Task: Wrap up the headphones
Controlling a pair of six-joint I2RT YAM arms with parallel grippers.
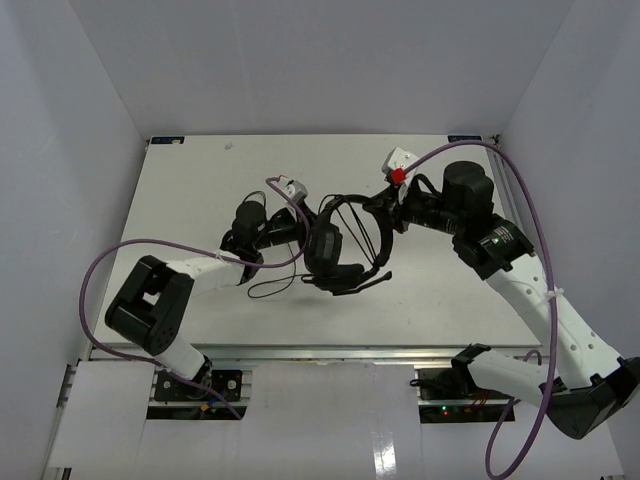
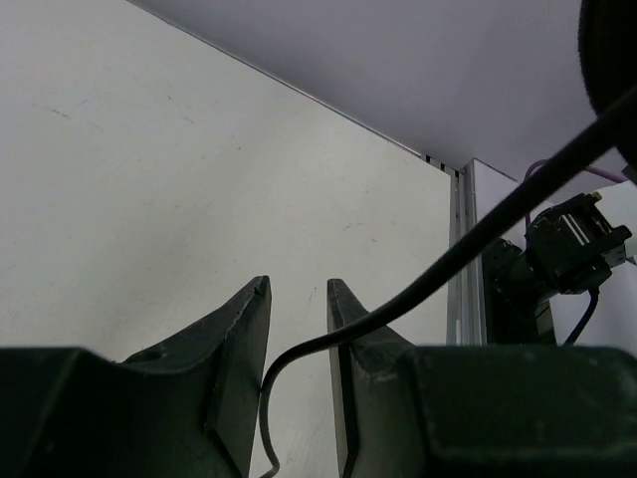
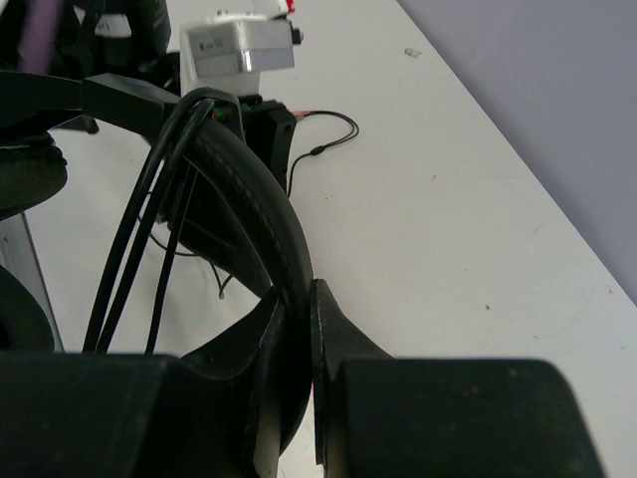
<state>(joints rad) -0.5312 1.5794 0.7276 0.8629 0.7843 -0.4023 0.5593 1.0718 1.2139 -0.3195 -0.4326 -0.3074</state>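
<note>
So the black over-ear headphones (image 1: 335,250) are dead centre of the top view over the white bench (image 1: 190,190), right pincer (image 3: 297,304) pinching their headband. Left pincer (image 2: 299,309) is spread a bit, thin black cord (image 2: 478,244) running unclamped between its fingers.

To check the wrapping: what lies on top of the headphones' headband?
Several strands of thin black cord cross over the headband. The part clamped in the right gripper can be seen between its fingers.
</note>
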